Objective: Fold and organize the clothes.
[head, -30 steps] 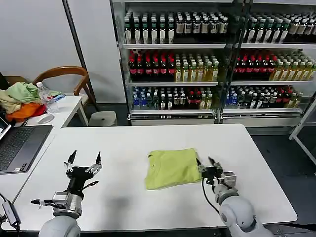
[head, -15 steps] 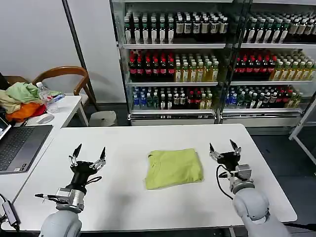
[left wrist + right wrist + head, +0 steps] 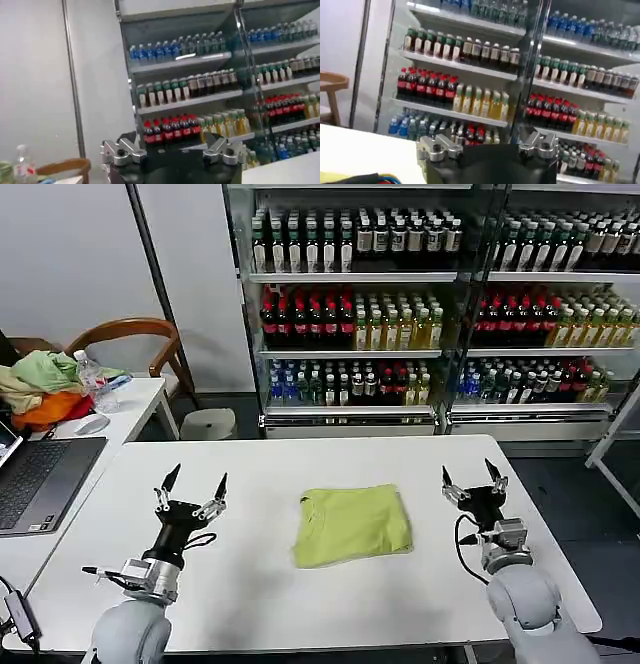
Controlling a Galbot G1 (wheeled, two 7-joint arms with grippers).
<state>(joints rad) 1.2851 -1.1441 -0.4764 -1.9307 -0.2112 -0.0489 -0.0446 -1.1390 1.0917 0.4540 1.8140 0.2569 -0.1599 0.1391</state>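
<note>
Lying folded into a neat rectangle at the middle of the white table [image 3: 260, 584], the lime T-shirt [image 3: 352, 525] is untouched — the left claw [image 3: 190, 490] and right claw [image 3: 475, 482] flank it, raised, fingers spread wide, gripping nothing.
</note>
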